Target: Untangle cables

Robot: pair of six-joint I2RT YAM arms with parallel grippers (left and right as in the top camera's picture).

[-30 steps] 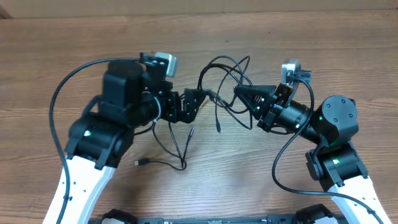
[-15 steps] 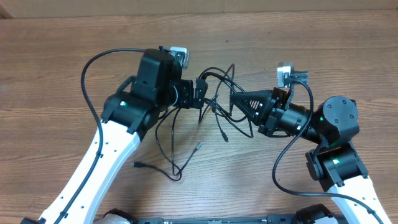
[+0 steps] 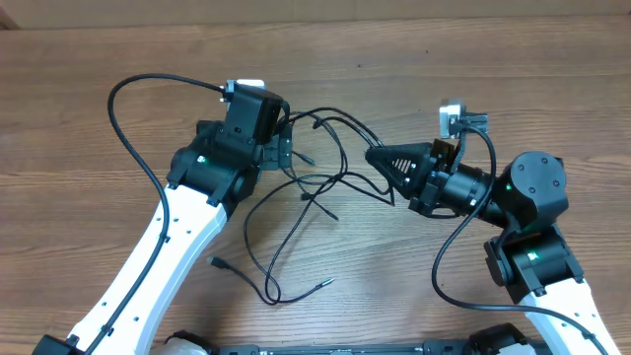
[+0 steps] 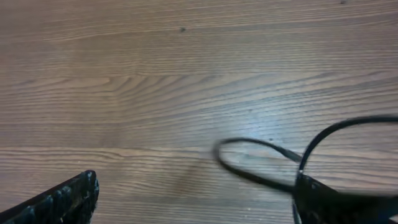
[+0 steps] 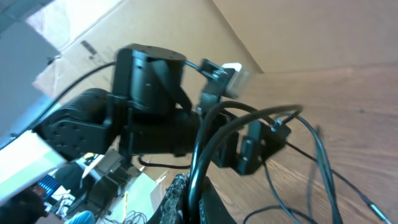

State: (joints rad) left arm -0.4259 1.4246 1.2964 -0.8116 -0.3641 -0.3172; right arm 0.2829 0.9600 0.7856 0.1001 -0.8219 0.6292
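Since the earlier frame the left arm [image 3: 187, 212] had drawn its wrist back toward 9 o'clock, away from the right gripper [image 3: 377, 156]; the cables [image 3: 314, 183] had spread wider over the table [image 3: 513, 69]; 1 plug end [image 3: 330, 281] had slid out toward 6 o'clock; the right arm [image 3: 523, 197] had barely shifted. Seen from overhead, the left arm rose from 7 o'clock, bent at the elbow, and pointed the left gripper [image 3: 284, 150] toward 3 o'clock; its jaws stood wide apart, released. The left wrist view showed its fingers [image 4: 62, 202] at the bottom edge, with a cable loop [image 4: 249, 140] hanging above the wood beyond them; whether a strand touched the right-hand finger I could not tell. The right arm came up from 5 o'clock, folded back on itself, and aimed its gripper toward 9 o'clock; its jaws were clenched on a black strand [image 5: 196, 155], which rose from between the fingertips in the right wrist view. The cables lay tangled between the 2 grippers; loops trailed toward 6 o'clock.
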